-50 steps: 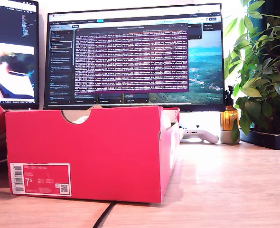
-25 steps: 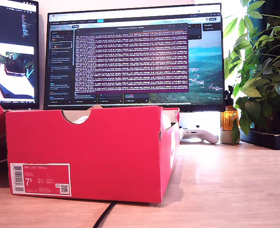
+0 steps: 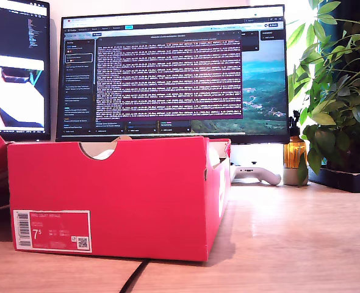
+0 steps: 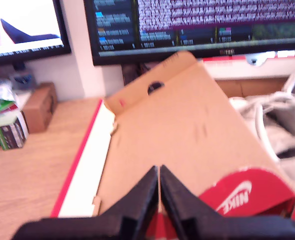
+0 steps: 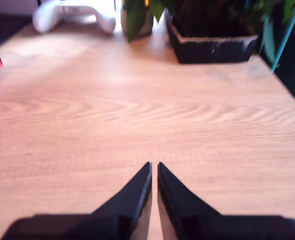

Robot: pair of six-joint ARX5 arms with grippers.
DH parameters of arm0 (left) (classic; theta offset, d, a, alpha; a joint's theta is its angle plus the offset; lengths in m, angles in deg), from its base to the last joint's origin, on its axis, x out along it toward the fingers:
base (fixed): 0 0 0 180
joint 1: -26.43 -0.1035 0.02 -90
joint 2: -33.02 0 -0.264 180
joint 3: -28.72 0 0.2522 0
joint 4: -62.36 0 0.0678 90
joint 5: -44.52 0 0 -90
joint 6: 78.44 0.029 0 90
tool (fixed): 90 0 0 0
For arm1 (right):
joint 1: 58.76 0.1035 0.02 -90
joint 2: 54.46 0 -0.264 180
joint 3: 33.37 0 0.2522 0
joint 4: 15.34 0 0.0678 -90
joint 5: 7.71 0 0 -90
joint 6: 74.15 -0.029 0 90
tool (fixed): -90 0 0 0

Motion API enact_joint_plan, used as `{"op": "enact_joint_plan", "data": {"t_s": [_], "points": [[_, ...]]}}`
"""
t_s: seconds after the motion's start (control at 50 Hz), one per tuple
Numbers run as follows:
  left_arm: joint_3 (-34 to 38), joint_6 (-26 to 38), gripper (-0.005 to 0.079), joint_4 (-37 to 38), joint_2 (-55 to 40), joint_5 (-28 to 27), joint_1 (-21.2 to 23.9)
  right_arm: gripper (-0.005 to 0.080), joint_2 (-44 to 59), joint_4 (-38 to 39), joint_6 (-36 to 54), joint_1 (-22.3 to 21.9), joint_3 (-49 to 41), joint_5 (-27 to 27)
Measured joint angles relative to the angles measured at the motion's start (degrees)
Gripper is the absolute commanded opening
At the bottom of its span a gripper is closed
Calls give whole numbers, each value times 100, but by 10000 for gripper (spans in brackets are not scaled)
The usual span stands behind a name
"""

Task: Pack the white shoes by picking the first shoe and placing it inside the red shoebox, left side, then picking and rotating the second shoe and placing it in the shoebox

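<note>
Red shoebox on the counter, both my end effectors closed and empty.

The red shoebox (image 3: 116,195) stands on the wooden counter (image 3: 290,238) toward the exterior view's left, in front of the large monitor (image 3: 174,73), its barcode label (image 3: 52,230) and notched top edge facing the camera. My first gripper (image 4: 159,170) has its fingers pinched together with nothing between them, hanging above the box's brown cardboard lid (image 4: 187,130), red edge and logo just below its tips. The white shoes (image 4: 277,120) show only as a blurred pale shape beside that lid, too soft to tell how they lie. My second gripper (image 5: 154,167) is likewise pressed together and holding nothing, over bare counter, with a white game controller (image 5: 72,12) and a plant tray (image 5: 212,35) well beyond.
</note>
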Motion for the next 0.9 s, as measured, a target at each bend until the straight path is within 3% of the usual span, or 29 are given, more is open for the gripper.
{"op": "enact_joint_plan", "data": {"t_s": [0.24,0.62,0.9], "points": [[0,-17,-19,470,227,0,-98,-8,-1180,-706,0,4,0,330],[0,-17,-19,551,227,0,-181,-8,-2946,-2190,-20,17,0,623],[0,-17,-19,551,227,0,-181,-8,-4339,-3453,-44,476,0,415]]}}
